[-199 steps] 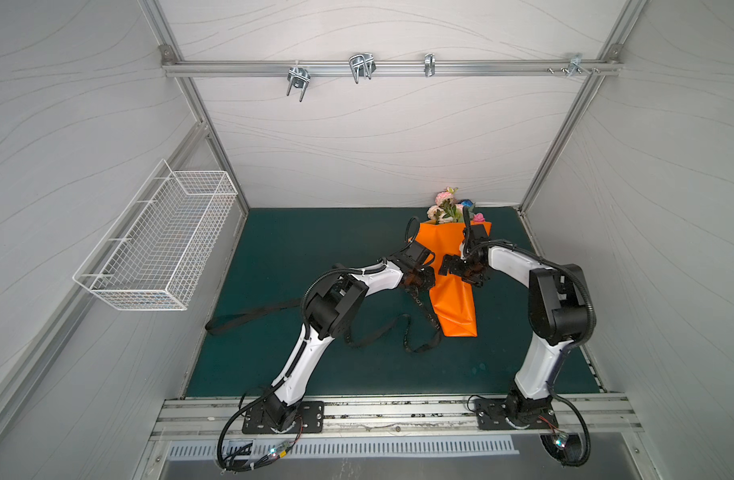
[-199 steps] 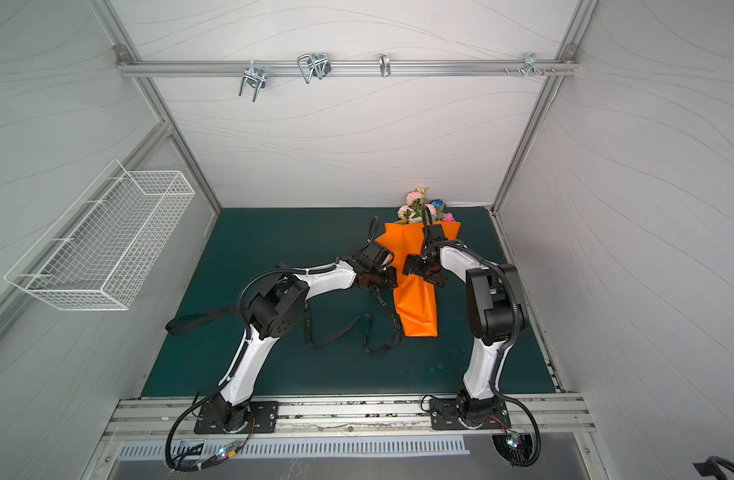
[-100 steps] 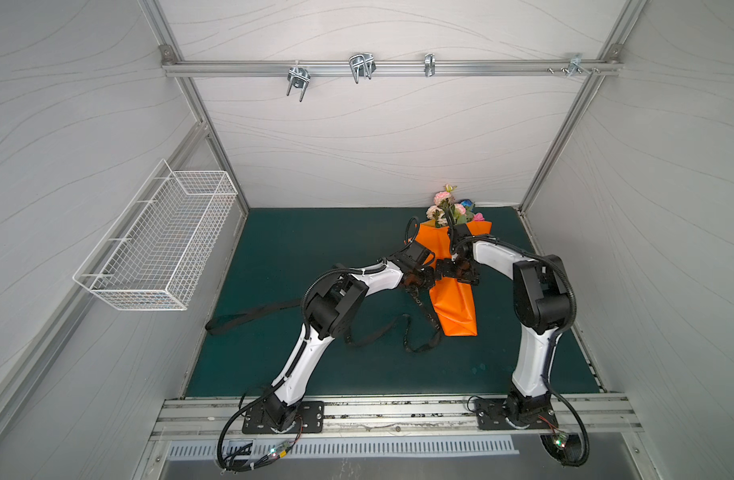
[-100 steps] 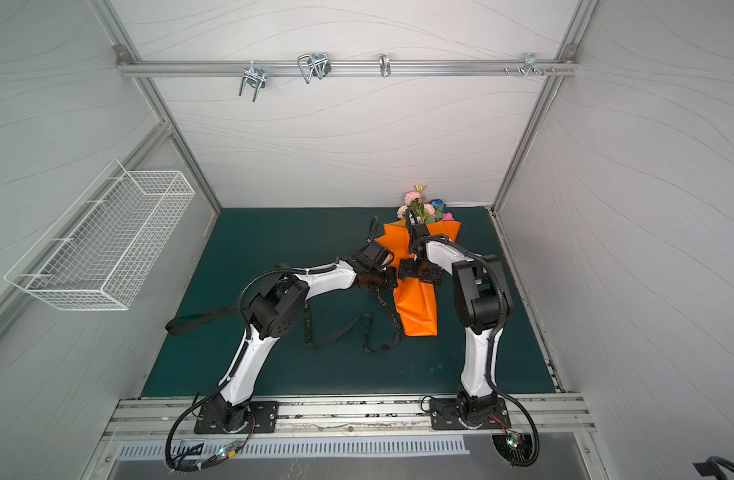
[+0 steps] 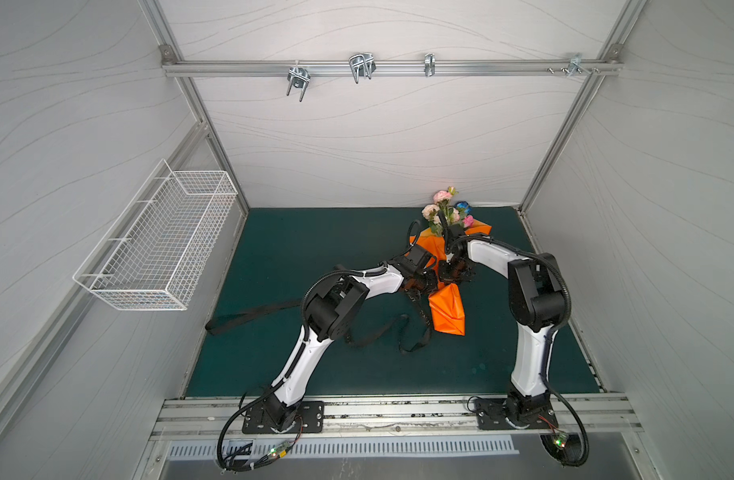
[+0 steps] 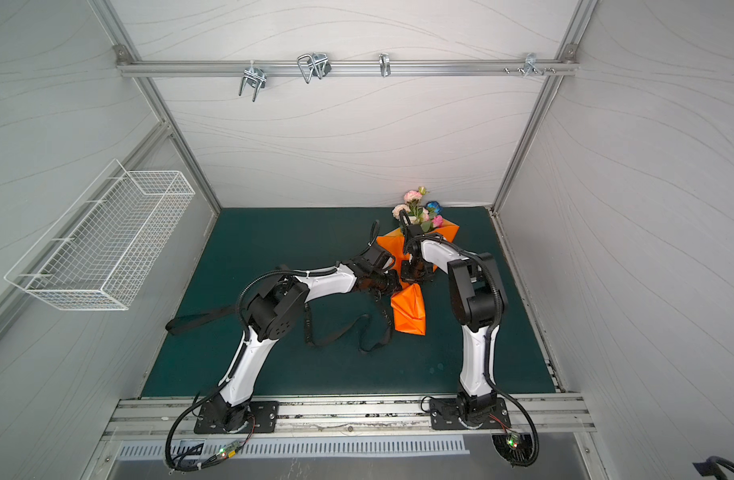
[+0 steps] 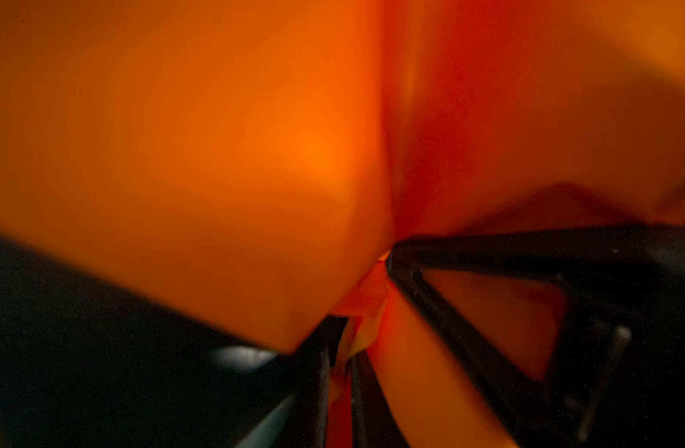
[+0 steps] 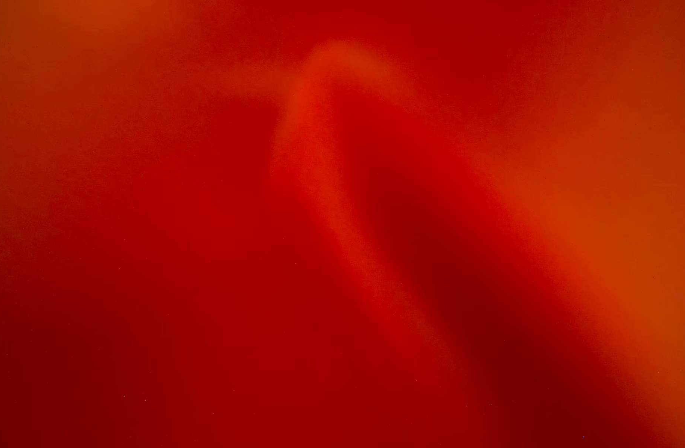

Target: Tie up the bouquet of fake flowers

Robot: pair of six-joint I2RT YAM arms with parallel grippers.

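Note:
The bouquet of fake flowers lies at the back right of the green mat, its stems inside folded orange wrapping paper. My two grippers meet at the middle of this bundle. In the left wrist view my left gripper is shut on a fold of the orange paper. My right gripper presses into the bundle from the right. Orange paper fills the right wrist view and hides its jaws and what they hold. A black ribbon trails across the mat.
Loops of the ribbon lie just left of the bundle, under the left forearm. A white wire basket hangs on the left wall. Metal hooks sit on the back rail. The right wall stands close beside the bundle.
My right gripper has moved down a little at the middle of the bundle and gone from open to shut, with its elbow swinging forward. The left arm has stayed put.

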